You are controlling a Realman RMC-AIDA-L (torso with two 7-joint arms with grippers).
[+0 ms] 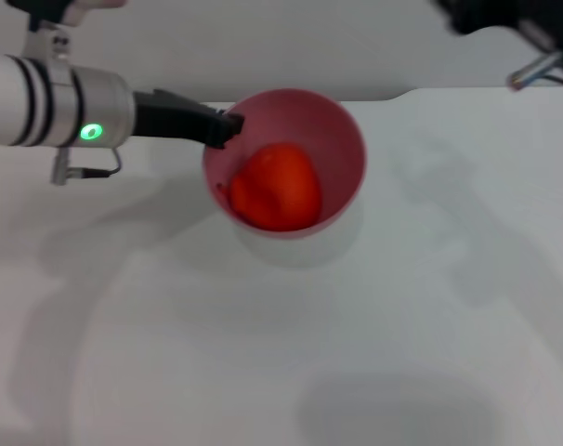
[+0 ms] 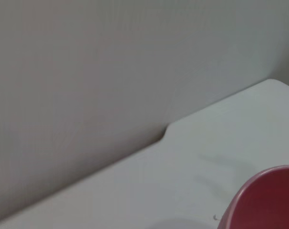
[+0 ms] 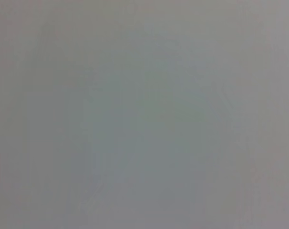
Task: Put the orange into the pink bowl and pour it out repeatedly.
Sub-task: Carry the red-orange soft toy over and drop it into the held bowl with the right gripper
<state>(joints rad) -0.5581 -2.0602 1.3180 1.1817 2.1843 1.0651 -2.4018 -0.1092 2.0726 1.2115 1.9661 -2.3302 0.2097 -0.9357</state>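
Observation:
The pink bowl [image 1: 342, 139] hangs above the white table [image 1: 402, 307], tipped so its mouth faces the head camera. The orange [image 1: 277, 186] lies inside it against the lower wall. My left gripper [image 1: 224, 128] reaches in from the left and is shut on the bowl's left rim with its black fingers. In the left wrist view only an edge of the pink bowl [image 2: 268, 200] shows. My right arm [image 1: 490, 17] is moving at the far right, above the table's back edge. The right wrist view shows only a plain grey surface.
The table's back edge has a step [image 1: 402, 93] behind the bowl, and a grey wall [image 2: 111, 71] rises beyond it. A round shadow [image 1: 398, 409] lies on the table near the front edge.

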